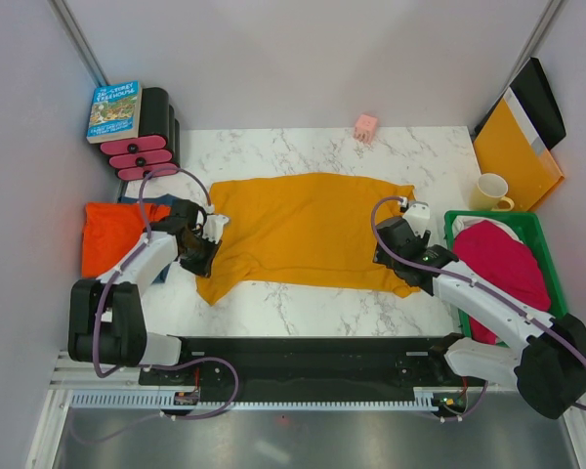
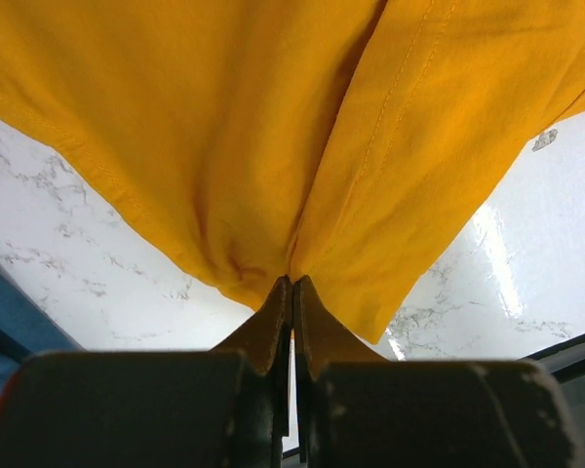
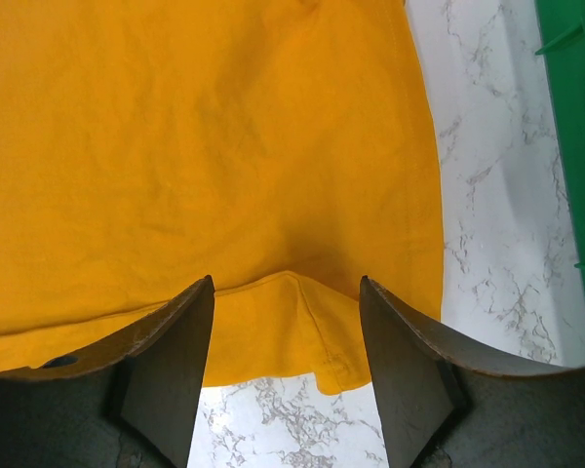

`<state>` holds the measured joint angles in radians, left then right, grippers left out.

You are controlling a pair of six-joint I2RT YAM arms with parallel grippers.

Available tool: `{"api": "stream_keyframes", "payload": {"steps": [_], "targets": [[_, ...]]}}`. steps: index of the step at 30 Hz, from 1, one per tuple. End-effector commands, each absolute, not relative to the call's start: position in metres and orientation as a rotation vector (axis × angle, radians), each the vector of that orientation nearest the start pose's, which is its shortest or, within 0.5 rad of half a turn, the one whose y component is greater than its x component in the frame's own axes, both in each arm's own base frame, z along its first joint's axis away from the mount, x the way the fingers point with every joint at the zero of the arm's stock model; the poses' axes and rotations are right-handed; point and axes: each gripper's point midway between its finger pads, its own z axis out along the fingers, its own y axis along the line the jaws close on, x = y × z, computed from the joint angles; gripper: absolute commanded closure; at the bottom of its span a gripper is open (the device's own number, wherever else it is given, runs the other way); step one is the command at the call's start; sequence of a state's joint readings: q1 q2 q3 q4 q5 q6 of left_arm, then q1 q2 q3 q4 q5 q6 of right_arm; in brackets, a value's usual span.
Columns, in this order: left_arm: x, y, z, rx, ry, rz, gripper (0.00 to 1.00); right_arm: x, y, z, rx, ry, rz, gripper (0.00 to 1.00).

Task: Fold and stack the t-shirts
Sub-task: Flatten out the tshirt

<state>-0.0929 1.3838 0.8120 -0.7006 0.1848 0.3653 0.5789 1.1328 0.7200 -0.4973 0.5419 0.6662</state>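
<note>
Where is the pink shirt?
In the top view, the pink shirt lies bundled in the green bin at the table's right edge, next to the cream mug and the right arm.

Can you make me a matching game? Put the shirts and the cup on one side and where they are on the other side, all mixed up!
Things:
1. large mustard-yellow cotton t-shirt
2. bright red-orange t-shirt
3. magenta-pink t-shirt
4. cream ceramic mug

Places:
A. inside the green plastic crate
B. spread across the middle of the white marble table
C. on the far left, beside the left arm
D. standing just past the crate's far rim, by the yellow-orange folder

Pairs: 1-B, 2-C, 3-A, 4-D
</note>
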Motion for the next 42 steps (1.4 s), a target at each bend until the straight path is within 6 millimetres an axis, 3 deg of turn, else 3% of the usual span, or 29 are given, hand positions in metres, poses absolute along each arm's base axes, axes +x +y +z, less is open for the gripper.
{"api": "stream_keyframes", "payload": {"steps": [1,6,9,16,20,23,37,40,42], "targets": [[0.248,-0.039,0.053,0.668,2.676,-0.173,0.98,0.272,0.092,0.115,0.350,2.249,-0.050,0.30],[0.256,-0.040,0.087,0.626,2.547,-0.145,0.98,0.258,0.054,0.112,0.467,2.257,-0.212,0.30],[0.257,-0.043,0.092,0.620,2.545,-0.163,0.98,0.240,0.034,0.098,0.580,2.287,-0.213,0.30],[0.257,-0.049,0.088,0.613,2.563,-0.213,0.98,0.220,0.048,0.070,0.661,2.369,-0.089,0.39],[0.258,-0.050,0.088,0.612,2.566,-0.227,0.98,0.219,0.072,0.078,0.611,2.341,0.027,0.39],[0.258,-0.052,0.087,0.620,2.567,-0.236,0.98,0.217,0.077,0.080,0.598,2.345,0.030,0.37],[0.258,-0.051,0.082,0.626,2.587,-0.235,0.98,0.217,0.080,0.060,0.603,2.365,-0.004,0.38],[0.258,-0.050,0.082,0.629,2.587,-0.230,0.98,0.224,0.082,0.059,0.597,2.363,-0.024,0.43],[0.257,-0.050,0.082,0.631,2.585,-0.228,0.98,0.228,0.085,0.062,0.596,2.351,-0.013,0.51]]}}
